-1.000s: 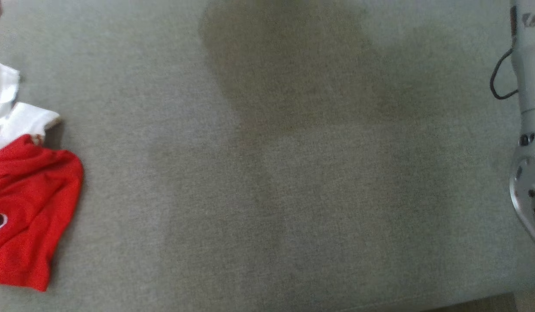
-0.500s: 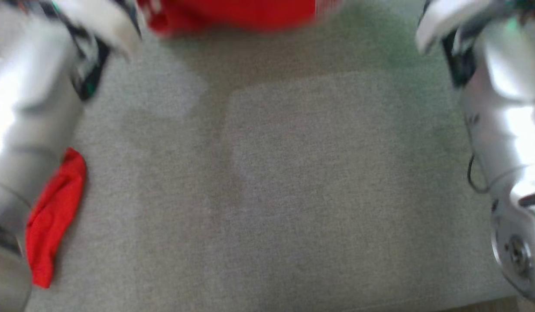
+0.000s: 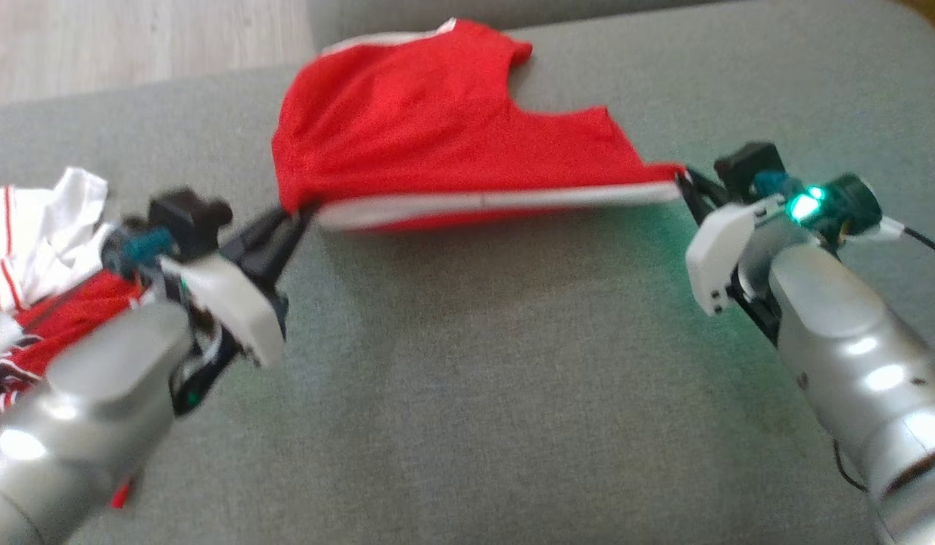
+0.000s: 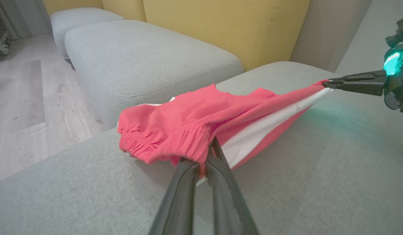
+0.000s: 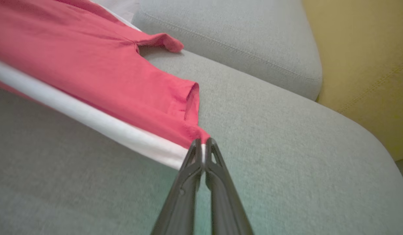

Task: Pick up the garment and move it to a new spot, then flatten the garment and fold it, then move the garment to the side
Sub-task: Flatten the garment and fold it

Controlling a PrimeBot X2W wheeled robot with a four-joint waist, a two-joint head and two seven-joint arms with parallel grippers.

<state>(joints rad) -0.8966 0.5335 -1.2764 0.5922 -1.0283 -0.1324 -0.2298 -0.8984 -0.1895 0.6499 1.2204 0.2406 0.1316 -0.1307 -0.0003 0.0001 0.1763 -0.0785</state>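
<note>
Head view: the red garment [image 3: 437,121] lies in the upper middle of the frame, its near white-striped edge pulled taut between the two grippers and its far part resting on the grey cushion [image 3: 512,378]; the left gripper [image 3: 291,221] is clamped on the corner at centre left, the right gripper [image 3: 685,185] on the corner at centre right; I judge the pick-up and move largely done and the flattening in hand, with fold and shift aside still to come; a pile of other clothes [image 3: 35,250] is cut off by the left edge, and the whole frame is soft with blur.

Left wrist view: the fingers at bottom centre pinch a gathered, elastic-looking hem; the cloth bunches there, so the garment's shape is hard to read; the right gripper bites the far corner at upper right.

Right wrist view: the fingers at bottom centre are closed on the striped corner; the garment runs off the upper left of the frame.
</note>
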